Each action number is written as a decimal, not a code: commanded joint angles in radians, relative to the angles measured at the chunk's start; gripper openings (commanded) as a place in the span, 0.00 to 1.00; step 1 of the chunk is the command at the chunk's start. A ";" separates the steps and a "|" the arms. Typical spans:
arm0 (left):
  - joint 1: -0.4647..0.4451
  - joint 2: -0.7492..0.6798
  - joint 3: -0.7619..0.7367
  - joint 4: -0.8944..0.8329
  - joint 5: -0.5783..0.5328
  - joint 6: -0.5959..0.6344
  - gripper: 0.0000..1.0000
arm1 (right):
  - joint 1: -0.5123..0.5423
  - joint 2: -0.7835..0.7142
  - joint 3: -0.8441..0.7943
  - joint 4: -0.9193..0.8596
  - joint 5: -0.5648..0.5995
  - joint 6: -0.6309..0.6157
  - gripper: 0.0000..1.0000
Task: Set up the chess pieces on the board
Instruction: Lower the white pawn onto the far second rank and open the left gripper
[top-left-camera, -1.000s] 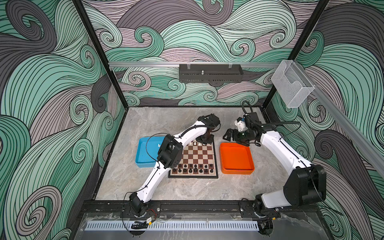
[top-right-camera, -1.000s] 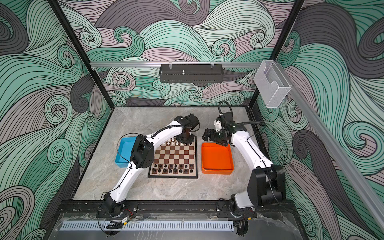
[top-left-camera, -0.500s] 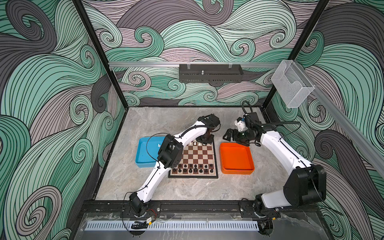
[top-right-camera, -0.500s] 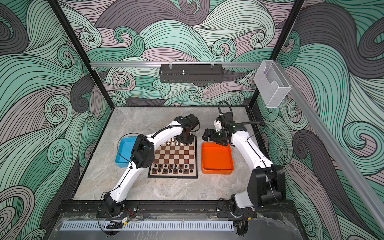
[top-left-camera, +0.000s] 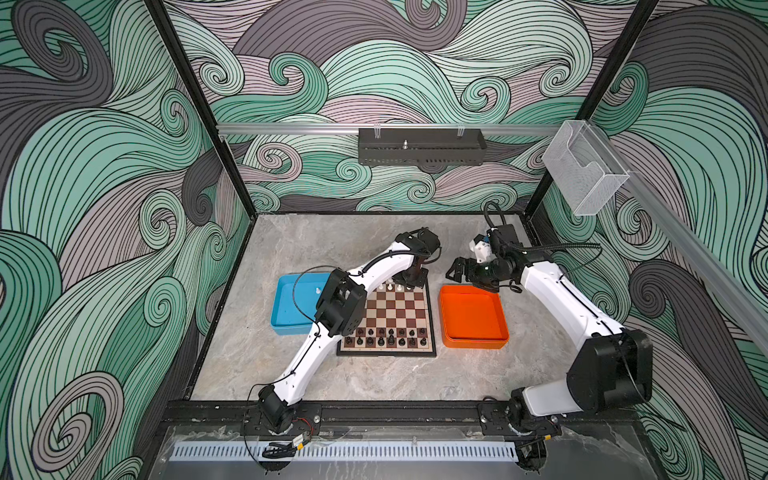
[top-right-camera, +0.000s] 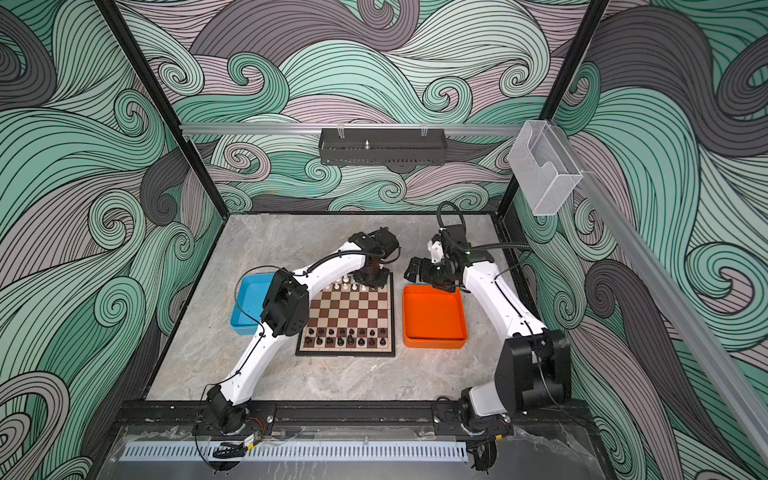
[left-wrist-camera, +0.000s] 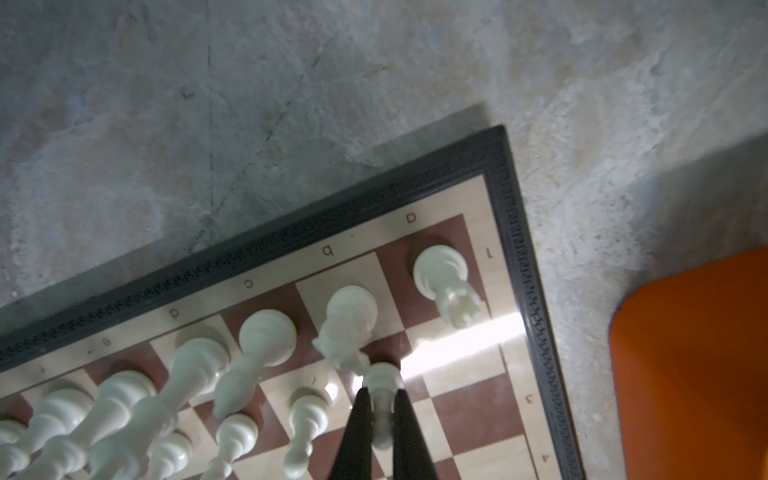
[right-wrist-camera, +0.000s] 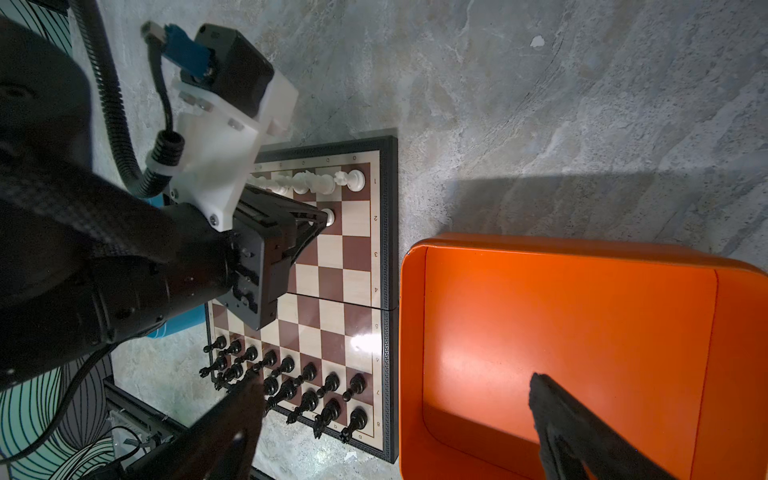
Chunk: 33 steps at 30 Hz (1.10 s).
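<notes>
Grip: left gripper (left-wrist-camera: 382, 395) is clamped on white pawn (left-wrist-camera: 384, 379), its black fingers (left-wrist-camera: 360, 419) squeezing the slim neck from both sides.
Pawn: glossy cream plastic with a round head and flared foot. It is upright over a dark square in the second rank of the board (left-wrist-camera: 459, 409), diagonally inward from the corner rook (left-wrist-camera: 444, 278). Whether its foot touches the square cannot be told.
White men: tall back-rank pieces (left-wrist-camera: 266, 340) line the board's far edge, and further pawns (left-wrist-camera: 305, 415) stand in the second rank beside the gripped one.
Black men (top-left-camera: 386, 337): two rows along the board's near edge.
Board: brown and cream checks, pale lettered margin, black patterned frame.
Right gripper (top-left-camera: 456, 272): jaws spread wide and holding nothing, beyond the board's far right corner, over the far rim of the orange tray (top-left-camera: 473, 320).
Blue tray (top-left-camera: 291, 316): just left of the board, with one white piece (top-left-camera: 318, 290) inside.
</notes>
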 joint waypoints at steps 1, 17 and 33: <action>0.011 0.021 0.031 -0.004 -0.014 -0.008 0.09 | -0.005 0.006 -0.003 -0.011 -0.010 -0.012 0.99; 0.013 0.026 0.030 -0.004 -0.014 -0.007 0.22 | -0.007 0.004 -0.004 -0.010 -0.011 -0.013 0.99; 0.014 0.020 0.035 0.009 -0.014 -0.008 0.22 | -0.009 0.009 0.001 -0.011 -0.016 -0.013 0.99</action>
